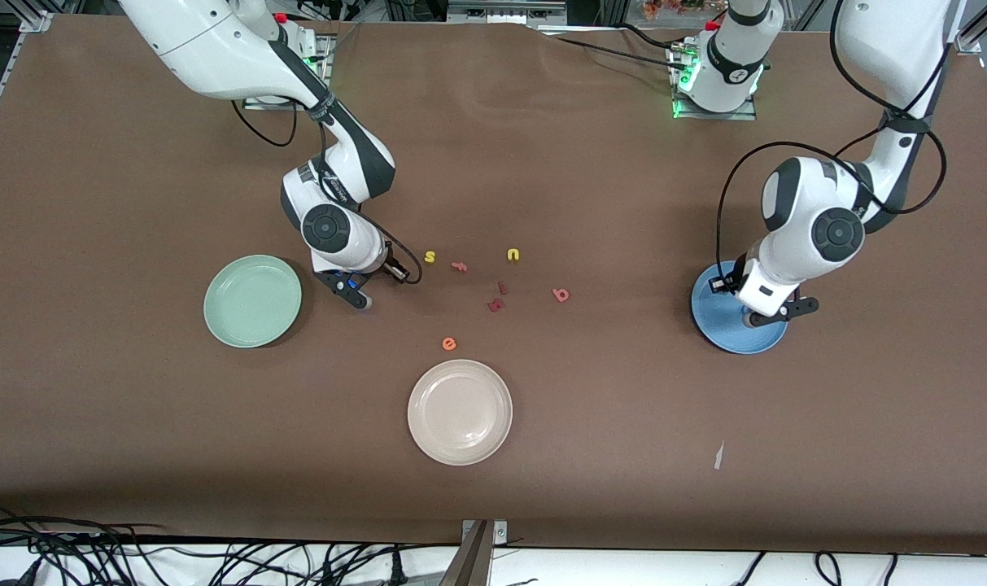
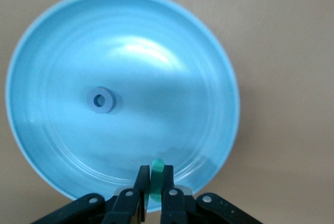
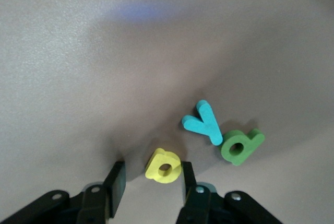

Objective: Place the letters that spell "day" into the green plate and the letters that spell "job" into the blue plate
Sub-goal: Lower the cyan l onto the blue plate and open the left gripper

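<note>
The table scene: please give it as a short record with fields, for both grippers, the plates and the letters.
left gripper: over the blue plate, shut on a teal letter
right gripper: down at the table beside the green plate, fingers open around the yellow "a"
in blue plate: blue "o"
green plate: no letters in it
beside the "a": teal "y", green "d"
pink "b": on the table
cream plate: no letters in it
</note>
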Robot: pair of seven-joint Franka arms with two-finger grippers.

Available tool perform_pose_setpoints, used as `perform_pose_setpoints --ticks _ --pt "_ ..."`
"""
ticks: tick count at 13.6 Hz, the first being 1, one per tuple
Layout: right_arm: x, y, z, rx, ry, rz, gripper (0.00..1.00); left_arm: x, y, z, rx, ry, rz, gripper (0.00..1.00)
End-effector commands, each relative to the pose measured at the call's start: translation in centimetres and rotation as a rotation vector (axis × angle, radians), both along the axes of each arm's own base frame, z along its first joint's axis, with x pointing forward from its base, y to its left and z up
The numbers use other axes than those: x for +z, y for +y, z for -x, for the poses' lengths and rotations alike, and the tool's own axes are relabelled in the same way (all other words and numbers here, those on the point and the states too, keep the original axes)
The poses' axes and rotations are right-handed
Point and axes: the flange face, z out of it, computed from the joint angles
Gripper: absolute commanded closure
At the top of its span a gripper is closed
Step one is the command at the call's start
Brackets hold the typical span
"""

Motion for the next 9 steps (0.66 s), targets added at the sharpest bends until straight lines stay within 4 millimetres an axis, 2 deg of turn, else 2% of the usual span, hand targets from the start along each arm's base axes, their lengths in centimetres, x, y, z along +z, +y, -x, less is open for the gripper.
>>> perform_pose_setpoints --ticks 1,2,4,6,9 --pt "0.0 -0.4 0.1 0.016 -0.017 0.017 0.48 0.5 0.4 -0.1 -0.089 -0.020 0.032 0.23" --pt "-0.1 -0.6 0.0 0.012 -0.017 0.020 0.47 1.3 0.4 -0.7 -0.083 -0.036 0.033 0.00" --pt "-0.1 -0.7 -0.1 0.021 -0.022 0.026 0.47 3.5 0.0 -2.3 -0.044 -0.004 0.035 0.00" --pt "-0.3 -0.9 0.0 0.023 -0.021 0.028 0.50 5.4 -2.1 -3.9 0.123 0.020 0.044 0.00" --pt "-0.3 -1.0 0.0 0.023 -0.021 0.032 0.63 4.6 -11.3 -4.6 0.306 0.032 0.034 0.00"
